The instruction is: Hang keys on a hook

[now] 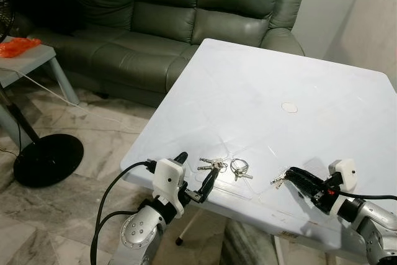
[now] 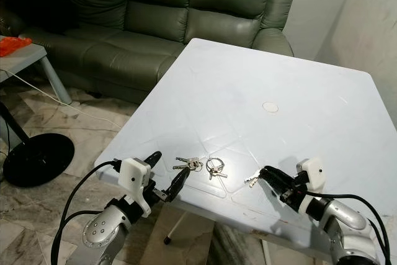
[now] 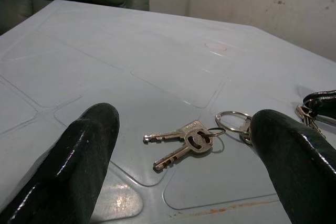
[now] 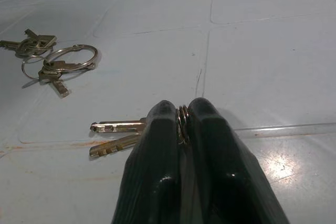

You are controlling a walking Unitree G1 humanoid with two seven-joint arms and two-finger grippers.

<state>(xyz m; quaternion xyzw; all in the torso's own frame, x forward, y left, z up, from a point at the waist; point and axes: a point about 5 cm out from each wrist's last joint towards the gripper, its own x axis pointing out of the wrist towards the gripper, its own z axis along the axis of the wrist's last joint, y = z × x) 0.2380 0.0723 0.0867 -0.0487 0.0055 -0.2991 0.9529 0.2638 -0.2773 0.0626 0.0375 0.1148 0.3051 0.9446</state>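
Keys [image 4: 118, 132] unmarked; no legible writing.

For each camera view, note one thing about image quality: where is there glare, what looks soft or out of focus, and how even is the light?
Left eye view: soft, even light, the white table pale. Left wrist view: the black fingers are blurred and glossy, while the keys between them stay sharp. Right wrist view: a glare patch on the table beside the right gripper, which is shut on a key ring.
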